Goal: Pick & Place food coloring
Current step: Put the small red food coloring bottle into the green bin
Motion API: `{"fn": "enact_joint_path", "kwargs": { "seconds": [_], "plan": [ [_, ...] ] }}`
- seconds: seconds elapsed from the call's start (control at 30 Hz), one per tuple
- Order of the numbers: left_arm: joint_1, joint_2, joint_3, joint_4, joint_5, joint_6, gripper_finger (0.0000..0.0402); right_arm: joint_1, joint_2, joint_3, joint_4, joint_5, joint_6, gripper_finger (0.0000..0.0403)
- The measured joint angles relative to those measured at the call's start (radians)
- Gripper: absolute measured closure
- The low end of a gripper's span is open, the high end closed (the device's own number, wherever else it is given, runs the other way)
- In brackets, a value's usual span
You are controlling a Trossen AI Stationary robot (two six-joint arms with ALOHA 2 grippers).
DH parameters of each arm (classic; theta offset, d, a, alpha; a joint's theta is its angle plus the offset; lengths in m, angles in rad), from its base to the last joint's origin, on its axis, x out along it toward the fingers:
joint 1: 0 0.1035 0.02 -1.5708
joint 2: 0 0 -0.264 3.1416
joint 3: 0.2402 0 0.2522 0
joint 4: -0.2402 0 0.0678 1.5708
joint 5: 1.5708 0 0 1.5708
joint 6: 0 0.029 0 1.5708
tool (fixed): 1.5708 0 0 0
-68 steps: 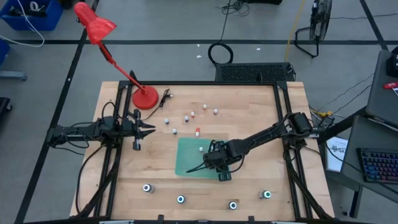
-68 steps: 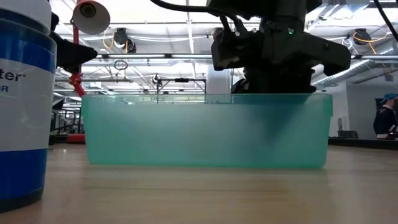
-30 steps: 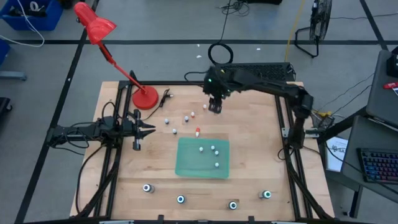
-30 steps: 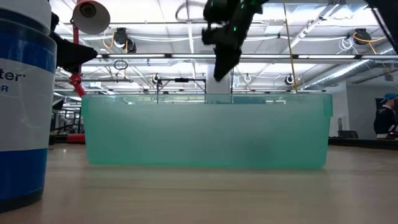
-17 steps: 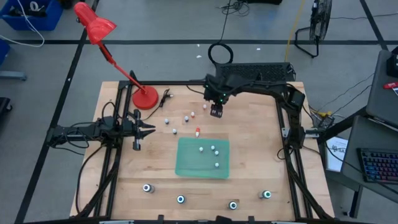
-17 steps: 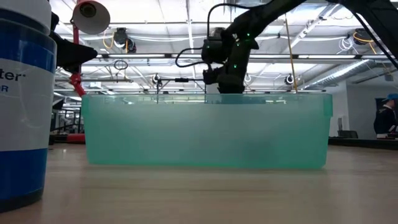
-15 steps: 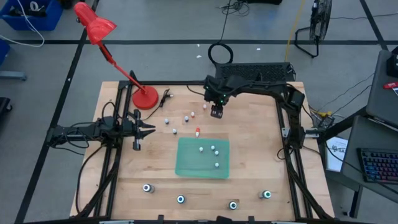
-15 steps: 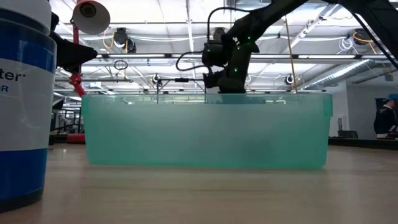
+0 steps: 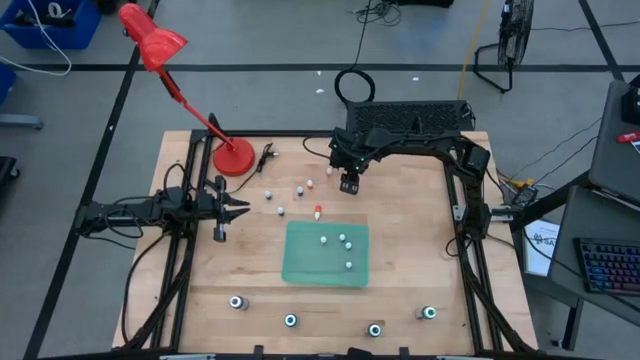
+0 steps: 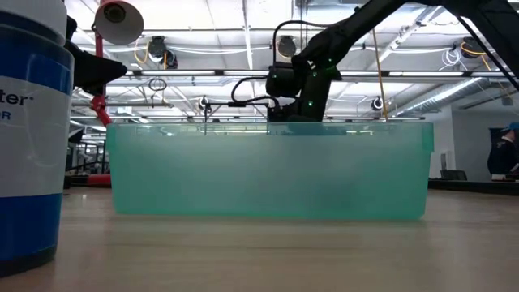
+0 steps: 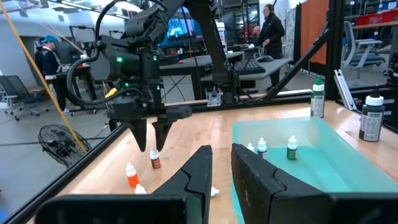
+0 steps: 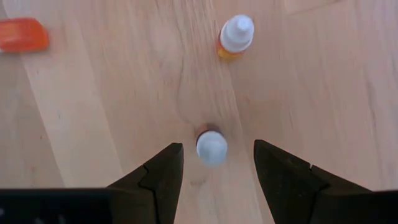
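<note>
Wooden table top [image 9: 400, 260], with a green tray [image 9: 325, 254] near its middle holding four small whitish food colouring bottles [image 9: 342, 238]. Farther back and to the left of the tray, a loose scatter of more tiny bottles [image 9: 300, 191] on the bare wood, among them a red-bodied one [image 9: 318, 212] lying on its side just beyond the tray's far edge. Along the near edge, well apart from the rest, four dark round bottles with pale teal tops [image 9: 290, 321] in a rough row. Right gripper [image 9: 348, 184] reaching in from the far right, hanging over the far part of the table, jaws about half open and pointing down with nothing held; directly below and between its fingertips [image 12: 163, 168], a white-capped bottle [image 12: 211, 147] upright on the wood, untouched, and a second bottle with an orange body [image 12: 234, 37] a little beyond it. From the left wrist, same gripper [image 11: 151, 135] poised just above a small brown-bodied bottle [image 11: 155, 160], an orange one [image 11: 131, 175] nearby. Left gripper [image 9: 232, 209] waiting at the table's left edge, jaws nearly closed and empty. Red desk lamp [image 9: 232, 155] at the far left corner.
</note>
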Motion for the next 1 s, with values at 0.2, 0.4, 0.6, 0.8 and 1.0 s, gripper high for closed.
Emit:
{"fn": "enact_joint_path", "kwargs": {
  "seconds": [0.2,0.4,0.6,0.8,1.0],
  "plan": [
    [0.0,0.0,0.0,0.0,0.0,0.0,0.0334,0.0,0.0,0.0,0.019,0.0,-0.006,0.0221],
    [0.0,0.0,0.0,0.0,0.0,0.0,0.0334,0.0,0.005,0.0,0.029,-0.001,-0.003,0.0222],
    [0.0,0.0,0.0,0.0,0.0,0.0,0.0334,-0.001,0.018,0.0,0.05,-0.051,0.007,0.0222],
    [0.0,0.0,0.0,0.0,0.0,0.0,0.0334,-0.001,0.026,0.0,0.05,-0.049,0.012,0.0222],
    [0.0,0.0,0.0,0.0,0.0,0.0,0.0334,-0.002,0.033,0.0,0.037,-0.049,0.009,0.0222]
  ]
}}
